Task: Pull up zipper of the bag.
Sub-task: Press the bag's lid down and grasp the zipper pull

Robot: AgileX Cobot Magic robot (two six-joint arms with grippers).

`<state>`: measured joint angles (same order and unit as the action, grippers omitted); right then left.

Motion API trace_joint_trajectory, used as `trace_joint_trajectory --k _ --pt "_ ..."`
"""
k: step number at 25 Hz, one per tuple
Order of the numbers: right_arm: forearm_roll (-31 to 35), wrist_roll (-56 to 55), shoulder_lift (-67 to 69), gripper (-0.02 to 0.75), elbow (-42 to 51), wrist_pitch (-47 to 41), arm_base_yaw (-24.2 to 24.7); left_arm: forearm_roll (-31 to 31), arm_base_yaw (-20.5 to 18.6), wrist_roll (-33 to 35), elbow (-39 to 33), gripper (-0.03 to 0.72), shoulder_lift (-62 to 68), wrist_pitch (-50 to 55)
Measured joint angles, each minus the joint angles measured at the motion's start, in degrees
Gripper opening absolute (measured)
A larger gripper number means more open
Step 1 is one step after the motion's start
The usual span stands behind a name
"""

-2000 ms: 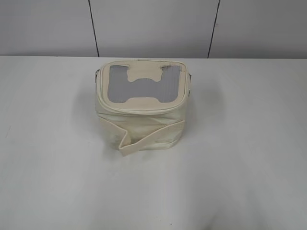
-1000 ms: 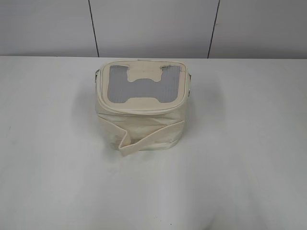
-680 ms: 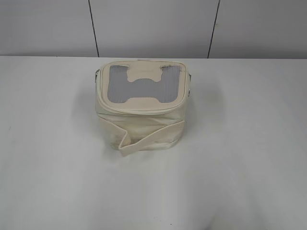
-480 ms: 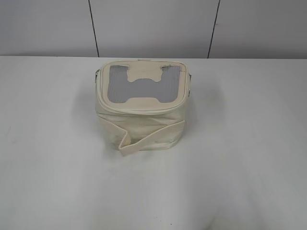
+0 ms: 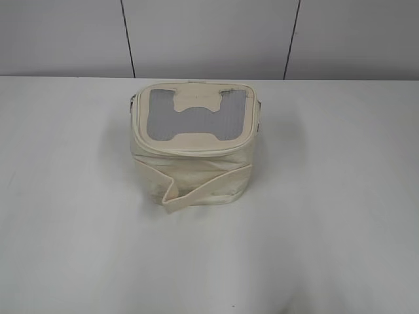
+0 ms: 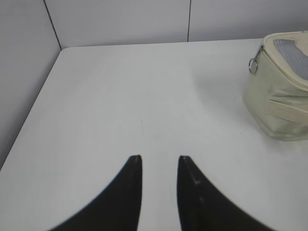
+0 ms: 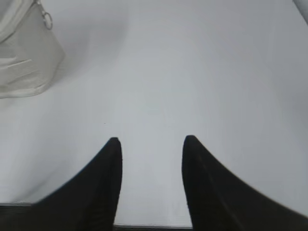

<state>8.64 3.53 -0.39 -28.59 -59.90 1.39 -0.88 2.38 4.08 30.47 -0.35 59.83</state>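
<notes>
The cream boxy bag (image 5: pixel 194 163) stands on the white table, its cream lid with a grey H-shaped panel facing up. The zipper track (image 5: pixel 190 150) runs round the lid edge. A silver ring shows on its left side (image 6: pixel 252 65) and one on its right side (image 7: pixel 48 20). The bag also shows at the right edge of the left wrist view (image 6: pixel 279 91) and the top left of the right wrist view (image 7: pixel 24 53). My left gripper (image 6: pixel 160 159) is open and empty, far left of the bag. My right gripper (image 7: pixel 151 140) is open and empty, far right of it. Neither gripper shows in the exterior view.
The bag's wide cream strap (image 5: pixel 196 190) hangs folded across its front. The white table (image 5: pixel 340 216) meets grey wall panels behind (image 5: pixel 209 39). The table's left edge and a side wall show in the left wrist view (image 6: pixel 29 120).
</notes>
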Motion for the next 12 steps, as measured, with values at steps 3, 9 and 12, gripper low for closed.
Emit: trace_joint_trajectory --k 3,9,12 --pt "4.59 0.91 1.00 0.336 0.00 0.43 0.00 0.00 0.11 0.00 0.00 0.192 0.00 0.00" --pt "16.50 14.05 14.22 0.336 -0.48 3.69 0.00 -0.06 0.17 0.00 0.00 0.192 0.00 0.00" --pt "27.49 26.83 27.39 0.336 -0.86 10.47 0.00 -0.06 0.17 0.00 0.00 0.192 0.00 0.00"
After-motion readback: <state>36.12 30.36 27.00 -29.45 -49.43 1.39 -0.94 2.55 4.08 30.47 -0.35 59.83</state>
